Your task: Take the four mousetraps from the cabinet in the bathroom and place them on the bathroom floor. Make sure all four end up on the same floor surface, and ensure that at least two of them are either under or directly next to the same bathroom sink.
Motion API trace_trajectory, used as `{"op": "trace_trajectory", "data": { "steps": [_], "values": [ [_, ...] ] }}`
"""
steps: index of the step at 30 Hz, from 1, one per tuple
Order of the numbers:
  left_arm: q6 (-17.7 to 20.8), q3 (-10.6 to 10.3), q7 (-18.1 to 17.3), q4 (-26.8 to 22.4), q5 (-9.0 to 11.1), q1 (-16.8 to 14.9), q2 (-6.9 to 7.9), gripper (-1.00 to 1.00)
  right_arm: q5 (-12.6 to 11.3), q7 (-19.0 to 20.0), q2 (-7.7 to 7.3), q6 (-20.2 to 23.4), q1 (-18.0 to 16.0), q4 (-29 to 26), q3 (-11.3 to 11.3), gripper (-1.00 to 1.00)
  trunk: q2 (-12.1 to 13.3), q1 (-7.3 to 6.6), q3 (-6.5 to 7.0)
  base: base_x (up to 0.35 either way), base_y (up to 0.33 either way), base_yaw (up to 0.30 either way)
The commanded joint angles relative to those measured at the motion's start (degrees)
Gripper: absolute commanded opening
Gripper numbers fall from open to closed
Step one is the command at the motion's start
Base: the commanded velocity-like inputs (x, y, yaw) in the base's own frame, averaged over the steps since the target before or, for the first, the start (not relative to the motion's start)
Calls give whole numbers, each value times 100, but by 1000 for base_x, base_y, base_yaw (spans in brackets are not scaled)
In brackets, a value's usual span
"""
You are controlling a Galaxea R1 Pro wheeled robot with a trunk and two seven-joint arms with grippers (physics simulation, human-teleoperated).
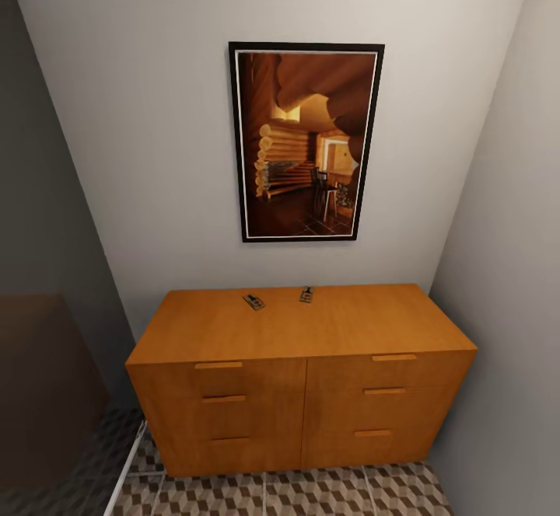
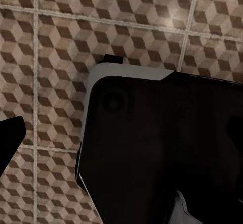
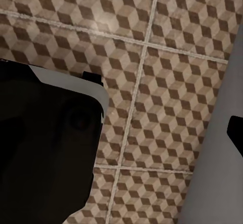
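A: Where are the mousetraps?

B: Two show in the head view, lying flat toward the back edge of the cabinet (image 1: 311, 329) top, near the wall. One mousetrap (image 1: 253, 301) sits left of centre, the other mousetrap (image 1: 306, 294) just right of it; they are near each other but apart.

A: And the cabinet itself?

B: Orange-brown wood in the lower middle of the frame, pushed into a corner, two columns of drawer fronts with bar handles, all closed. A framed picture (image 1: 306, 141) of a log interior hangs on the wall above it.

A: The floor?

B: The bathroom floor (image 1: 342, 493) runs along the bottom of the frame, tiled in a brown, beige and white cube pattern. Both wrist views look down on the same tiles (image 2: 55, 47), with grey grout lines crossing them (image 3: 167, 107).

A: What are the hands doing?

B: I cannot tell. Each wrist view has a dark, white-edged part of the robot's body in front of the floor, but no fingers are clear enough to read as released or clenched.
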Motion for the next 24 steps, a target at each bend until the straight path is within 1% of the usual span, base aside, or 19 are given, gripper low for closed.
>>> {"op": "trace_trajectory", "data": {
  "steps": [1,24],
  "values": [
    [-5,-35,7,1,43,-4,0,100,54,-27,0,-22,-9,18,-48,100,-13,4,-13,0,0,0],
    [-1,-35,1,1,48,-4,0,100,56,-28,0,-23,-10,18,-48,100,-13,4,-13,0,0,0]
  ]
}}
